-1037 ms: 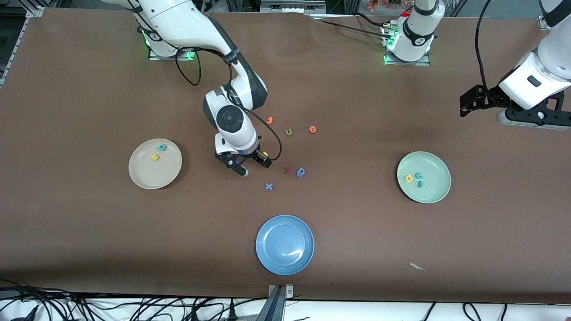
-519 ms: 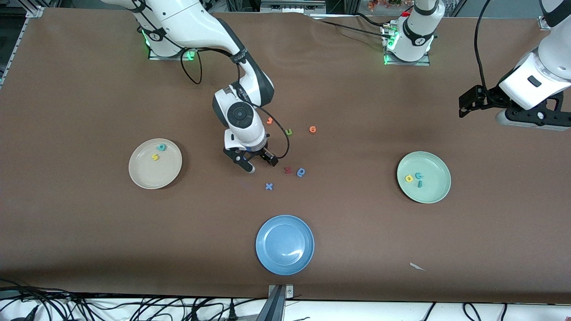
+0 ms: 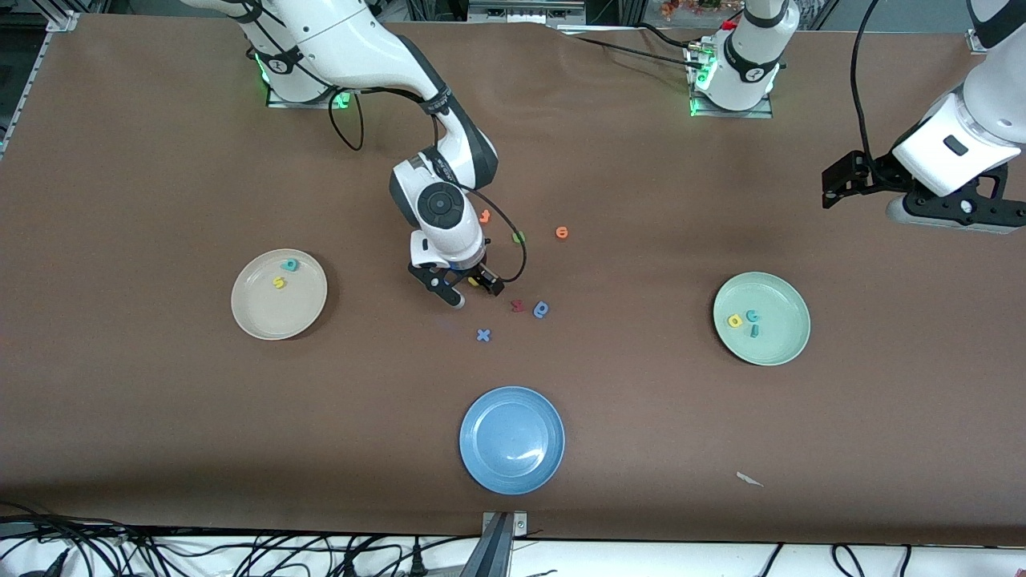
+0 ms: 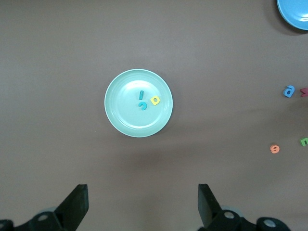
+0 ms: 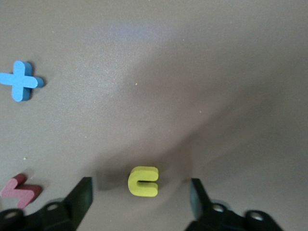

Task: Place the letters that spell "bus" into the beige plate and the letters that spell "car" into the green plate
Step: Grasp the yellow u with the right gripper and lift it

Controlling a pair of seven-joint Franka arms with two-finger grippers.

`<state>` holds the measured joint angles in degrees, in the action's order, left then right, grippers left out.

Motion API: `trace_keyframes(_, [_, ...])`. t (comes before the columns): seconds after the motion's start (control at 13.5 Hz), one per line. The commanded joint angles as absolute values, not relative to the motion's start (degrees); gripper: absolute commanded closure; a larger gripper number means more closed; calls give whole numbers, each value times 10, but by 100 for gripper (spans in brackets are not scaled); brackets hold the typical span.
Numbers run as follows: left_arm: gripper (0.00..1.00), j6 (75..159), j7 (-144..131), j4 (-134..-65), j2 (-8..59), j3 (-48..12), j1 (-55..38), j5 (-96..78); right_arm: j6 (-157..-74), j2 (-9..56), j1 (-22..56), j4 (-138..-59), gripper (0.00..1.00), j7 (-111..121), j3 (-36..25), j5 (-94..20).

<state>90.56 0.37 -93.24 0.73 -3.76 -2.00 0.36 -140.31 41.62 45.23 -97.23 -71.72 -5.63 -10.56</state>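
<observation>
Fingers of the right gripper (image 5: 137,199) are standing apart around the yellow "u" (image 5: 143,181) on the table, seemingly to grasp it for the beige plate (image 3: 248,316); the left gripper (image 4: 142,204) is waiting, spread, above the green plate (image 4: 118,118).

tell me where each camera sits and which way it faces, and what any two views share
Front view: high across the table, facing both arms; right tool low among loose letters, left tool waiting beside the green plate.
Left wrist view: looks down on the green plate; its own fingers show, open.
Right wrist view: close over the table, yellow "u" between its fingers.
Shared: blue x.
</observation>
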Motion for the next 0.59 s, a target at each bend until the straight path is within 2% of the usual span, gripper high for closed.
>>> trace_keyframes(0.0, [0,890,10,-915,13,-39,-18,-6,-1406,425,454,-961,39,-714,-58,-114])
trace_keyframes(0.22, [0,889,10,-915,13,-39,-19,-6,-1406,425,454,-961,57,-714,-58,-114])
trace_keyframes(0.44, [0,889,10,-914,14,-39,-19,-6,-1409,426,454,-963,66,-715,-58,-114])
trace_keyframes(0.52, [0,889,10,-914,14,-39,-19,-6,-1411,430,455,-963,73,-714,-58,-114])
